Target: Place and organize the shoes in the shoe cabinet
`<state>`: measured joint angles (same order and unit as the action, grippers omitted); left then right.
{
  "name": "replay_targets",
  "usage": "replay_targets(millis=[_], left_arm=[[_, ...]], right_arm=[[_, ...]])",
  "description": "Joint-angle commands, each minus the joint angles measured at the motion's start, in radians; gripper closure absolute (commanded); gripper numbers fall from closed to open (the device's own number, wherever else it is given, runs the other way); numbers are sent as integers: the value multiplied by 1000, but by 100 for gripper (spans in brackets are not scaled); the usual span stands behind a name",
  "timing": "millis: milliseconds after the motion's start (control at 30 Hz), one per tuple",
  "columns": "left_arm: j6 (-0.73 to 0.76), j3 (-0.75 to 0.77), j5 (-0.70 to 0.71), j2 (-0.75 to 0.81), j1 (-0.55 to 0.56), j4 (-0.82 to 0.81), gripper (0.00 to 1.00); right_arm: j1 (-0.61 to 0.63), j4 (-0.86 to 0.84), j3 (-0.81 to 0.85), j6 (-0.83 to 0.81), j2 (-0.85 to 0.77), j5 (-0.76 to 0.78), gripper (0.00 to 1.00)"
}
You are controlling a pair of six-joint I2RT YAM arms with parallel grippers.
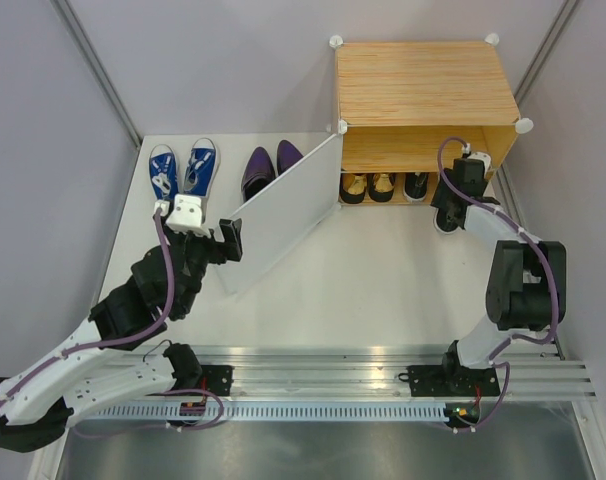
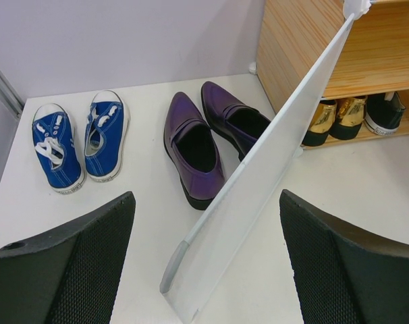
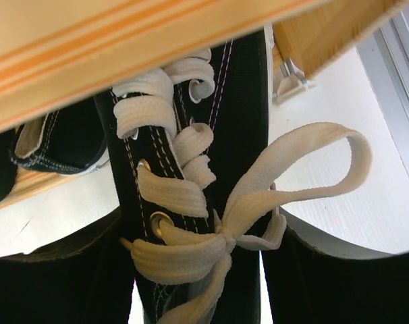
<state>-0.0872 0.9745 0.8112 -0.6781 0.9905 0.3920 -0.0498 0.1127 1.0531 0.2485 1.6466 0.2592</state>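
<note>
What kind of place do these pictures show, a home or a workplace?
Probably a robot test cell, not a home: plain walls enclose a white table, the left arm and right arm are bolted to an aluminium rail, and the shoe cabinet stands on the table.

Stretches the left arm [image 1: 93,350] low from its base, out to the left and then forward, elbow bent, wrist turned toward the right; holds the left gripper [image 2: 206,199] with jaws spread wide, the two black mesh-faced fingers [image 2: 76,263] well apart at either side of the wrist view; lifts the right arm [image 1: 513,280] steeply from its base, folds it at the elbow, reaches forward and slightly left with the wrist pitched down; clamps the right gripper [image 3: 198,283] on the black shoe [image 3: 238,135], one dark finger [image 3: 56,283] pressed against each flank beside the laces.
</note>
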Motion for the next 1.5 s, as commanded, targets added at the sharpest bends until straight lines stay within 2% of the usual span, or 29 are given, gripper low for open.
replay_targets(millis=[0,200,367,667,733,800,967,1000,1300,1467], left_arm=[[38,-8,14,-5,4,-39,10],[40,-8,3,-15,2,-39,10],[41,-8,-6,-29,4,-39,10],[46,-8,-10,-38,4,-39,10],[46,-10,-12,-40,4,-39,10],[44,-8,-12,-40,4,-39,10],[43,-8,-29,-44,4,-38,10],[43,-7,-30,-44,4,-36,10],[40,-7,-35,-35,4,-33,10],[38,-5,-40,-31,5,-33,10]], right_arm=[[-2,-151,73,-48,30,32,91],[-16,-214,84,-64,93,69,91],[-51,-272,82,-49,117,6,89],[-61,-303,116,-64,183,-18,74],[-65,-303,122,-68,199,-17,62],[-74,-303,125,-66,205,-37,38],[-88,-301,114,-38,196,-43,23],[-88,-298,113,-34,193,-41,2],[-88,-289,42,9,116,-57,2],[-87,-280,-36,29,-5,-74,2]])
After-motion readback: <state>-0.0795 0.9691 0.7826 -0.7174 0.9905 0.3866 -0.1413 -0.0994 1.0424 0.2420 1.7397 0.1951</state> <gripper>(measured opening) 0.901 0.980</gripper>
